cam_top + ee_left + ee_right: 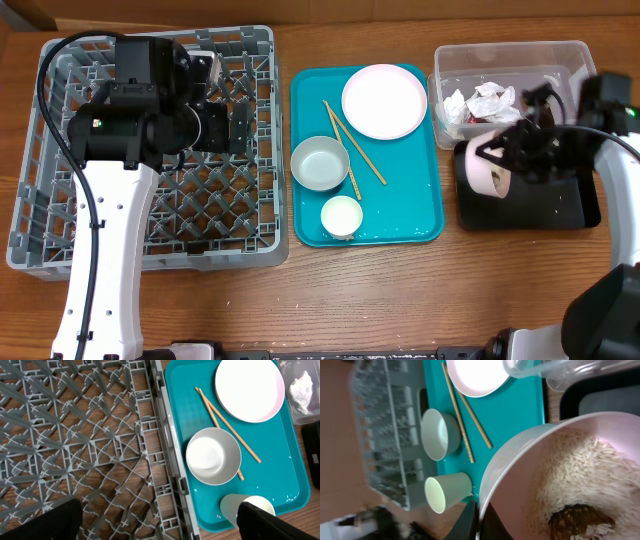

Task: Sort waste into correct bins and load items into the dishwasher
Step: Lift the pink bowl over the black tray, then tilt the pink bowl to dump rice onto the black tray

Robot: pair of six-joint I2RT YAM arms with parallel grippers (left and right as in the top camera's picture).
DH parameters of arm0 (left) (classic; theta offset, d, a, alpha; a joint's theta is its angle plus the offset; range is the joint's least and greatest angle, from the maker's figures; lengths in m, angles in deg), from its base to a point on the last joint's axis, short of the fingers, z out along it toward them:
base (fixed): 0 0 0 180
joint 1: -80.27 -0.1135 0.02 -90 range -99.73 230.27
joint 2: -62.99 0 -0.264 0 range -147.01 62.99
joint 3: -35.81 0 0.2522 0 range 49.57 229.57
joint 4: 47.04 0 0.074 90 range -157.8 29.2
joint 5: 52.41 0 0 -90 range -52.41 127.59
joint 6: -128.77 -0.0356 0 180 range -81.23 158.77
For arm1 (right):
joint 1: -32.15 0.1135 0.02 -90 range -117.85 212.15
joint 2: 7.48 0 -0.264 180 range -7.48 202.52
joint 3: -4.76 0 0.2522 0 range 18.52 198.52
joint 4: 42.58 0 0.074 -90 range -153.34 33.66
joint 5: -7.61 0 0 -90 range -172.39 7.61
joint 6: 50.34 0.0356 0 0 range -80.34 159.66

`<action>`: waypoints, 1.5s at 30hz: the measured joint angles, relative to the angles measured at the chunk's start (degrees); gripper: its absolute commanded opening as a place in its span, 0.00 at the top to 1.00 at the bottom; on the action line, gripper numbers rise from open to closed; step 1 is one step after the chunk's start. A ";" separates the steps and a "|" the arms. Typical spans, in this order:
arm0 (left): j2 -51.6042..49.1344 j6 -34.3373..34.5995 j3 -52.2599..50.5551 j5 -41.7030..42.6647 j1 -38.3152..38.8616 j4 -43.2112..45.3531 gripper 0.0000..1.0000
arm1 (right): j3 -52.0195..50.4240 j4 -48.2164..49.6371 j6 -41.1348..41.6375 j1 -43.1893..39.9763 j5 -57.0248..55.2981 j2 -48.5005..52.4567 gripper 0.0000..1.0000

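Right wrist view is showing a pale pinkish-white round bowl (506, 471) tipped steeply. Loose white rice grains (580, 467) are clinging to its inner wall and a small brown food lump (575, 517) is sitting low in it. The right hand (510, 156) is clamping narrowly on this bowl's rim and holding it on its side over the left end of the shallow black rectangular tray (560, 215), where a few white specks are lying. Just behind it, the clear plastic rectangular tub (575, 52) is holding crumpled white and red paper wrappers (485, 102).

To the left, the flat teal tray (308, 205) is carrying a pale pink round plate (384, 100), a second whitish bowl (319, 163), a small white cup (340, 216) and two thin wooden chopsticks (356, 152). Beyond that, the left hand (236, 126) is hovering with its jaws wide and empty over the large square grey plastic dish rack (60, 232), in which nothing appears to be sitting.

The risks are lying mostly in the pour. The bowl is hanging near the black tray's left edge, so grains sliding out at an angle may be landing on the wooden desk (400, 300) instead. Sticky rice and the lump may be refusing to drop, and shaking them loose would be straining a grip on the rim alone, which could let the bowl twist or fall. The tub's wall is also standing close.
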State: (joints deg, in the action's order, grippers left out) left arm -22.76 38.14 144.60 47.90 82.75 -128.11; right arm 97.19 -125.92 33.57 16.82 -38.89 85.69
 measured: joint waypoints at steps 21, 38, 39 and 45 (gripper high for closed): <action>0.00 0.02 0.00 0.00 0.00 0.00 0.00 | -24.81 26.93 -6.43 -15.32 39.50 4.79 0.96; 0.00 0.02 0.00 0.00 0.00 0.00 0.00 | -24.81 27.39 -2.05 -20.31 44.04 9.68 0.96; 0.00 0.02 0.00 0.00 0.00 0.02 0.00 | -24.81 27.39 -1.70 -20.31 44.15 9.68 0.96; 0.00 0.00 0.00 0.00 0.00 0.00 0.00 | -24.79 27.54 1.11 -20.33 44.33 9.68 0.96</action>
State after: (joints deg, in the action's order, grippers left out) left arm -22.76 38.14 144.60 47.90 82.75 -128.11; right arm 72.41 -98.38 34.69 -3.51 5.44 95.37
